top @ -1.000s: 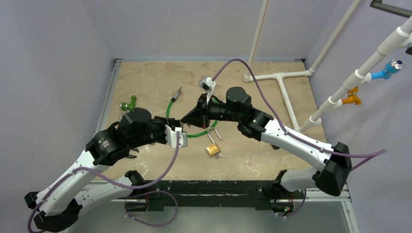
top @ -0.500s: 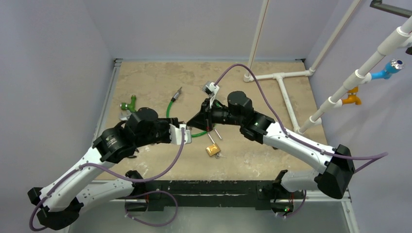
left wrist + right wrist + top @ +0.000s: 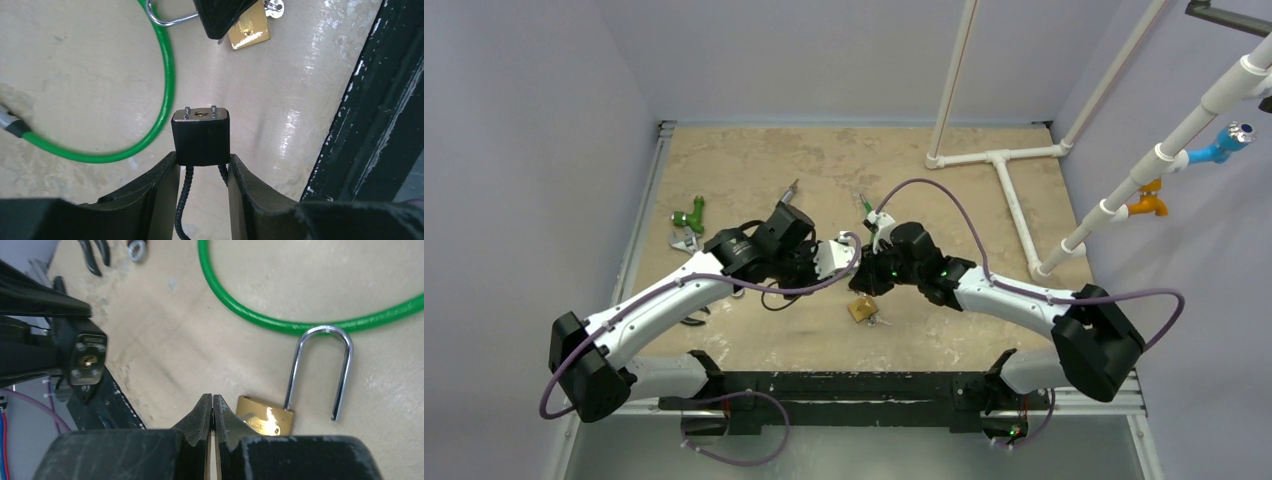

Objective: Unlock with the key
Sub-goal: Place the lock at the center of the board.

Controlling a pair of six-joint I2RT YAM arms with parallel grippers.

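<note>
A black lock body (image 3: 201,135) with a brass keyhole on its end face sits between my left gripper's (image 3: 202,159) fingers, which are shut on its sides; its braided black cable (image 3: 184,200) trails back between them. In the right wrist view that lock (image 3: 88,360) faces my right gripper (image 3: 212,399). The right fingers are pressed together on a thin key, of which only a small grey tip (image 3: 218,41) pokes out. In the top view both grippers meet near the table's front middle, left gripper (image 3: 849,265) beside right gripper (image 3: 864,284).
A brass padlock (image 3: 265,420) with its shackle (image 3: 325,335) swung open lies just in front of my right fingertips, keys beside it (image 3: 879,320). A green cable (image 3: 240,310) loops behind. A green fitting (image 3: 690,213), white pipes (image 3: 999,157) and the black front rail (image 3: 854,385) border the area.
Both arms have swung toward the table's front middle. The left gripper carried the black lock rightward, and the right gripper dropped low beside the brass padlock. Neither gripper's jaws changed.
</note>
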